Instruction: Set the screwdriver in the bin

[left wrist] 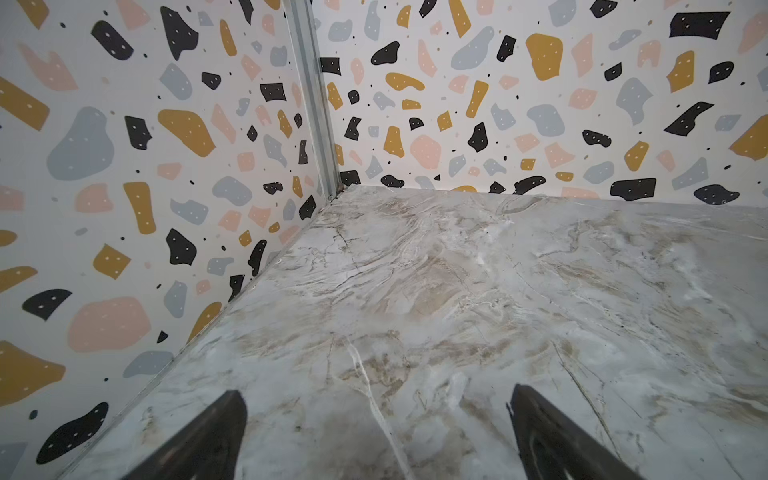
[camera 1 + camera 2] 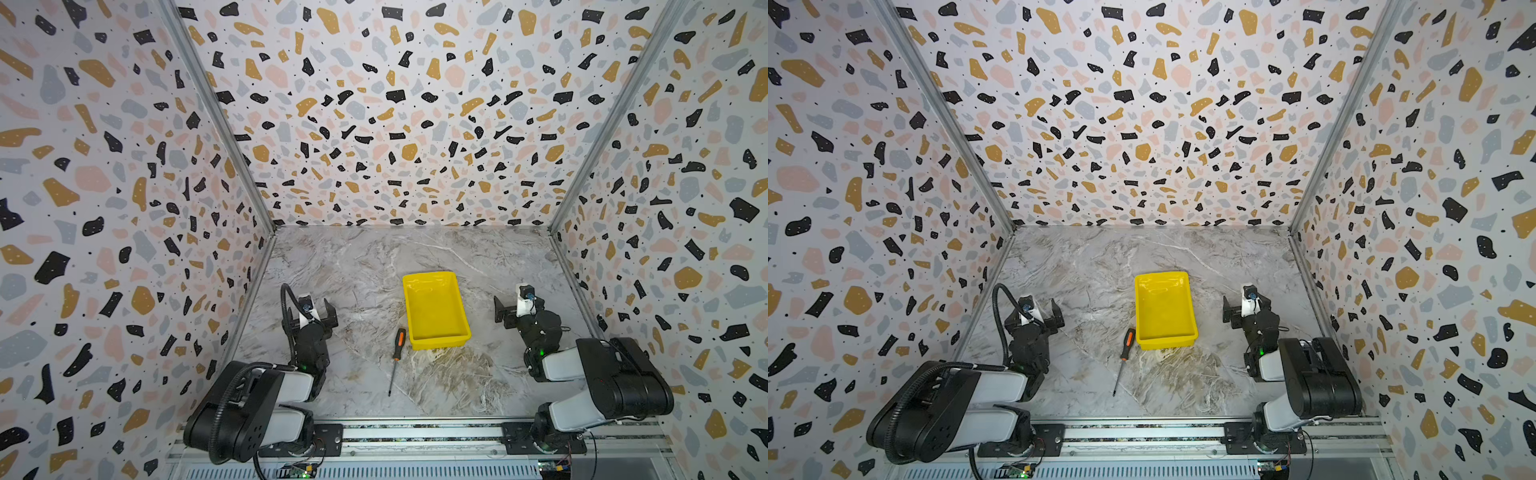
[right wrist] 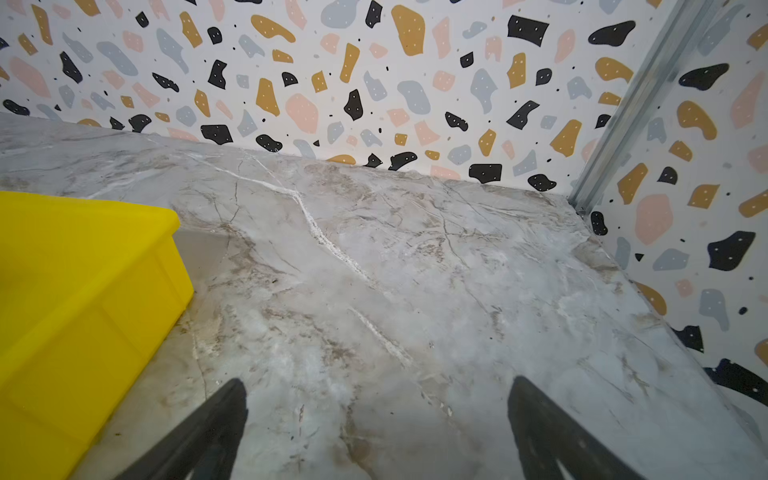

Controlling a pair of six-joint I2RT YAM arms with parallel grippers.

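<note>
**Nothing in the bin yet.** On the marble bench (image 2: pixel 457 257), your screwdriver (image 2: pixel 395 360) lies flat in the lower centre of both top views, outside the bin (image 2: pixel 440 341). Its black-and-orange handle is just beside the bin's lower left corner, and the thin shaft runs down the frame toward the bottom edge. Whether the handle touches the bin wall cannot be told. The yellow bin sits just above and to the right of it, mid-frame, with nothing inside.

Your left tool (image 1: pixel 376 392) hangs at the left of the top views, level with the bin and apart from the screwdriver. Its jaws are spread wide, with only bare bench between them in the left wrist view. Your right tool (image 3: pixel 377 381) mirrors it at the right of the frame, jaws likewise wide and holding nothing. Its wrist view catches one corner of the bin and no screwdriver.

By the look of it, no part of the job is done. You have the whole sequence ahead: reach the screwdriver, close on it, lift it over the rim and let go above the bin. The left tool looks the nearer to the handle. The screwdriver seems about as long as the bin, so you will likely need to line it up with the bin's long side.
</note>
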